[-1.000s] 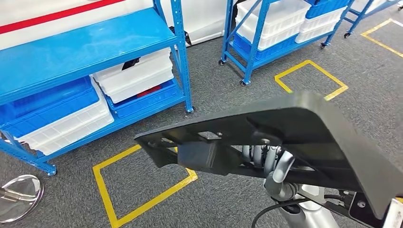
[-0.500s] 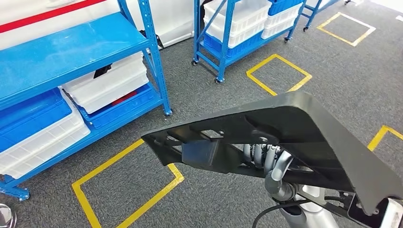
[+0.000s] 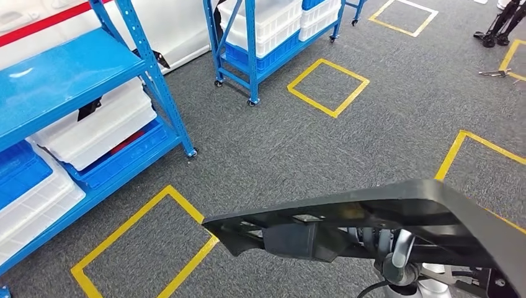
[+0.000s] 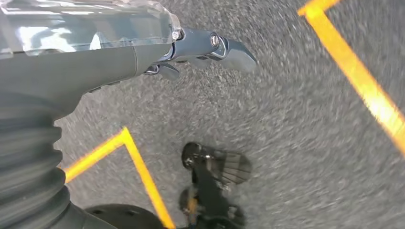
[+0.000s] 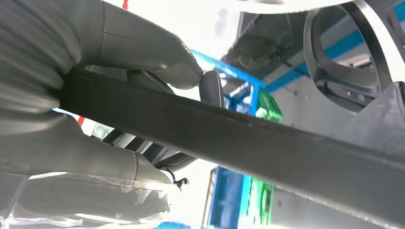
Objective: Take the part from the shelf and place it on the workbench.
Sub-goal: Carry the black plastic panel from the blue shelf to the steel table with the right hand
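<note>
Part (image 3: 397,208) clamped in right hand (image 5: 119,95), fingers (image 5: 211,88) over its edge; left hand (image 4: 210,47) hanging, open, holding nothing; carry level, grip firm, toward counter.

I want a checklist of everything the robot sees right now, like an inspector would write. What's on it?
Surface: grey carpet floor with yellow tape squares; no workbench seen.
Job's things: black part, carried low in front of the robot, off the shelf.
Clutter: white bins and blue bins on the blue shelf; more bins on a wheeled blue rack.
Hands: right robot hand grips the part's edge; left robot hand hangs over the floor, holding nothing, open.
Cables: a black cable under the part.
Surroundings: white car body with a red stripe; dark stand legs at the far right.
</note>
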Robot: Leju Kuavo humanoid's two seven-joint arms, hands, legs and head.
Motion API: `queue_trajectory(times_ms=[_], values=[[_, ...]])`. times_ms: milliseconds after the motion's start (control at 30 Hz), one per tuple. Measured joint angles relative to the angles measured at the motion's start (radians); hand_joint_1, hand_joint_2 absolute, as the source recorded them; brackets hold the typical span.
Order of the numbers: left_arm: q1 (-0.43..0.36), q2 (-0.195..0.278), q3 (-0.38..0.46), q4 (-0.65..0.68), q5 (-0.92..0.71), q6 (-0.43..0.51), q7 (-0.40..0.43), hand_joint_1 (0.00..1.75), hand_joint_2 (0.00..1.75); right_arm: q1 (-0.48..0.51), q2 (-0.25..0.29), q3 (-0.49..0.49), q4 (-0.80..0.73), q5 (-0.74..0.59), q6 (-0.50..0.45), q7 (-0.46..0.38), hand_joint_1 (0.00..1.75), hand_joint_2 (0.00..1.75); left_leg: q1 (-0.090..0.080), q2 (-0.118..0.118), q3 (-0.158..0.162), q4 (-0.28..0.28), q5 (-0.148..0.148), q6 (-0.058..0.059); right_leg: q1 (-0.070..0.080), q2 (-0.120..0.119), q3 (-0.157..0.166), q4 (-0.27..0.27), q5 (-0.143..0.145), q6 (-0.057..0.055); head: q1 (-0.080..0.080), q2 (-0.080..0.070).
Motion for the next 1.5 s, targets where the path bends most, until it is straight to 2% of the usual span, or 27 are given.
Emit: queue_trajectory(times_ms=[67,100,133,200,267,333,367,400,467,533,600,633,667,733,800,833,900,967,1067,1133,1167,1200,1267,1333,1400,1433,1500], values=[[0.005,-0.006,0.0,0.0,-0.003,0.001,0.001,0.0,1.75,0.011,0.0,-0.007,0.001,-0.01,0.009,0.0,1.75,1.75,0.001,-0.02,-0.065,0.14,-0.061,-0.002,0.002,0.02,-0.002,0.001,0.001,-0.004,0.0,0.0],[0.008,-0.007,0.0,0.001,-0.003,0.0,0.0,0.0,1.75,0.019,-0.001,-0.012,0.002,-0.015,0.016,0.0,1.75,1.75,0.001,-0.023,-0.086,0.184,-0.071,-0.001,0.004,0.031,-0.003,0.002,0.002,-0.005,0.0,0.0],[0.01,-0.009,0.0,0.001,-0.003,-0.002,-0.002,0.0,1.75,0.028,-0.002,-0.018,0.003,-0.02,0.022,0.0,1.75,1.75,0.0,-0.025,-0.091,0.191,-0.06,0.001,0.005,0.043,-0.003,0.004,0.002,-0.005,0.0,0.0],[0.011,-0.012,0.0,0.001,-0.006,-0.004,-0.008,0.0,1.75,0.045,-0.002,-0.031,0.001,-0.029,0.04,0.0,1.75,1.75,0.0,-0.039,-0.045,0.087,0.01,0.01,0.006,0.065,-0.001,0.006,0.002,-0.005,0.0,0.0],[0.011,-0.014,0.0,0.001,-0.01,-0.006,-0.016,0.0,1.75,0.059,-0.002,-0.046,-0.002,-0.032,0.062,0.0,1.75,1.75,-0.001,-0.079,0.016,-0.048,0.063,0.021,0.008,0.086,-0.003,0.009,0.002,0.0,0.0,0.0],[0.011,-0.016,0.0,0.001,-0.012,-0.007,-0.024,0.0,1.75,0.07,-0.002,-0.061,-0.007,-0.032,0.077,0.0,1.75,1.75,-0.004,-0.097,0.039,-0.101,0.07,0.025,0.005,0.105,-0.01,0.01,0.006,0.011,0.0,0.0],[0.01,-0.017,0.0,0.001,-0.012,-0.007,-0.027,0.0,1.75,0.075,-0.002,-0.068,-0.009,-0.032,0.081,0.0,1.75,1.75,-0.004,-0.089,0.041,-0.106,0.072,0.027,0.003,0.115,-0.013,0.009,0.009,0.018,0.0,0.0],[0.008,-0.019,0.0,0.001,-0.012,-0.008,-0.029,0.0,1.75,0.08,-0.001,-0.075,-0.011,-0.031,0.082,0.0,1.75,1.75,-0.003,-0.079,0.042,-0.112,0.076,0.032,0.001,0.113,-0.015,0.011,0.009,0.024,0.0,0.0],[0.007,-0.022,0.0,0.001,-0.01,-0.009,-0.035,0.0,1.75,0.082,0.0,-0.084,-0.015,-0.033,0.082,0.0,1.75,1.75,0.001,-0.057,0.045,-0.124,0.085,0.044,0.002,0.074,-0.035,0.049,-0.019,0.032,0.0,0.0],[0.008,-0.024,0.0,0.001,-0.008,-0.009,-0.047,0.0,1.75,0.075,0.003,-0.086,-0.016,-0.038,0.078,0.0,1.75,1.75,0.002,-0.034,0.045,-0.129,0.088,0.05,0.001,0.027,-0.086,0.161,-0.086,0.038,0.0,0.0],[0.01,-0.024,0.0,0.001,-0.009,-0.009,-0.054,0.0,1.75,0.068,0.005,-0.086,-0.016,-0.045,0.057,0.0,1.75,1.75,0.001,-0.011,0.043,-0.129,0.088,0.05,-0.006,0.014,-0.136,0.273,-0.131,0.046,0.0,0.0],[0.009,-0.024,0.0,0.001,-0.011,-0.009,-0.055,0.0,1.75,0.059,0.005,-0.084,-0.016,-0.051,0.032,0.0,1.75,1.75,0.002,0.0,0.042,-0.128,0.087,0.049,-0.01,0.011,-0.139,0.285,-0.126,0.05,0.0,0.0],[0.007,-0.024,0.0,0.001,-0.014,-0.011,-0.054,0.0,1.75,0.045,0.002,-0.079,-0.015,-0.06,-0.003,0.0,1.75,1.75,0.002,0.011,0.043,-0.127,0.086,0.046,-0.013,0.007,-0.122,0.258,-0.104,0.053,0.0,0.0],[0.0,-0.021,0.001,0.001,-0.019,-0.016,-0.048,0.0,1.75,-0.004,-0.015,-0.055,-0.012,-0.087,-0.105,0.0,1.75,1.75,0.002,0.029,0.043,-0.12,0.08,0.037,-0.016,-0.022,-0.049,0.126,-0.046,0.057,0.0,0.0],[-0.01,-0.012,0.004,0.0,-0.017,-0.015,-0.04,0.0,1.75,-0.06,-0.039,-0.012,-0.007,-0.114,-0.202,0.0,1.75,1.75,-0.002,0.044,0.042,-0.109,0.072,0.023,-0.012,-0.045,-0.003,0.034,-0.022,0.049,0.0,0.0],[-0.015,-0.007,0.007,0.0,-0.015,-0.013,-0.037,0.0,1.75,-0.082,-0.049,0.012,-0.004,-0.123,-0.231,0.0,1.75,1.75,-0.005,0.051,0.042,-0.107,0.071,0.016,-0.009,-0.047,0.001,0.021,-0.024,0.042,0.0,0.0],[-0.022,0.0,0.012,-0.001,-0.01,-0.006,-0.037,0.0,1.75,-0.107,-0.059,0.051,0.002,-0.129,-0.248,0.0,1.75,1.75,-0.003,0.059,0.043,-0.106,0.068,0.004,-0.007,-0.029,-0.005,0.021,-0.021,0.026,0.0,0.0],[-0.025,0.004,0.017,-0.003,-0.005,-0.002,-0.039,0.0,1.75,-0.119,-0.063,0.074,0.006,-0.126,-0.235,0.0,1.75,1.75,0.003,0.031,0.031,-0.074,0.042,-0.005,-0.008,-0.014,-0.006,0.019,-0.017,0.013,0.0,0.0],[-0.021,0.009,0.028,-0.003,-0.002,0.001,-0.044,0.0,1.75,-0.118,-0.051,0.083,0.01,-0.104,-0.165,0.0,1.75,1.75,0.005,-0.018,-0.054,0.11,-0.048,-0.009,-0.004,0.01,-0.006,0.018,-0.016,0.0,0.0,0.0],[-0.017,0.014,0.036,-0.003,-0.005,0.002,-0.044,0.0,1.75,-0.112,-0.038,0.082,0.015,-0.098,-0.133,0.0,1.75,1.75,0.003,-0.024,-0.101,0.194,-0.06,-0.004,0.002,0.033,-0.005,0.018,-0.017,-0.003,0.0,0.0],[-0.015,0.016,0.038,-0.003,-0.009,0.002,-0.042,0.0,1.75,-0.113,-0.033,0.082,0.017,-0.1,-0.133,0.0,1.75,1.75,0.001,-0.026,-0.099,0.179,-0.036,0.002,0.006,0.046,-0.003,0.018,-0.017,-0.004,0.0,0.0],[-0.015,0.019,0.039,-0.003,-0.015,0.001,-0.039,0.0,1.75,-0.116,-0.031,0.082,0.018,-0.105,-0.142,0.0,1.75,1.75,-0.002,-0.032,-0.079,0.125,0.003,0.011,0.008,0.059,-0.001,0.019,-0.017,-0.004,0.0,0.0],[-0.015,0.029,0.04,-0.004,-0.027,0.0,-0.03,0.0,1.75,-0.125,-0.03,0.082,0.019,-0.114,-0.173,0.0,1.75,1.75,-0.006,-0.073,-0.024,-0.012,0.07,0.032,0.011,0.081,0.002,0.019,-0.017,-0.004,0.0,0.0],[-0.016,0.042,0.042,-0.004,-0.038,0.001,-0.021,0.0,1.75,-0.134,-0.03,0.086,0.021,-0.118,-0.211,0.0,1.75,1.75,-0.009,-0.104,0.006,-0.083,0.087,0.044,0.005,0.101,-0.005,0.02,-0.014,0.003,0.0,0.0],[-0.017,0.054,0.043,-0.006,-0.043,0.003,-0.015,0.0,1.75,-0.14,-0.031,0.093,0.022,-0.119,-0.235,0.0,1.75,1.75,-0.011,-0.095,0.013,-0.1,0.089,0.045,0.0,0.121,-0.011,0.015,-0.007,0.016,0.0,0.0],[-0.018,0.058,0.043,-0.006,-0.044,0.004,-0.013,0.0,1.75,-0.142,-0.031,0.095,0.022,-0.119,-0.241,0.0,1.75,1.75,-0.009,-0.085,0.017,-0.11,0.094,0.045,0.0,0.119,-0.011,0.015,-0.008,0.022,0.0,0.0],[-0.02,0.061,0.043,-0.008,-0.045,0.005,-0.011,0.0,1.75,-0.151,-0.031,0.097,0.022,-0.118,-0.246,0.0,1.75,1.75,-0.003,-0.062,0.027,-0.134,0.106,0.047,0.005,0.077,-0.033,0.061,-0.042,0.033,0.0,0.0]])
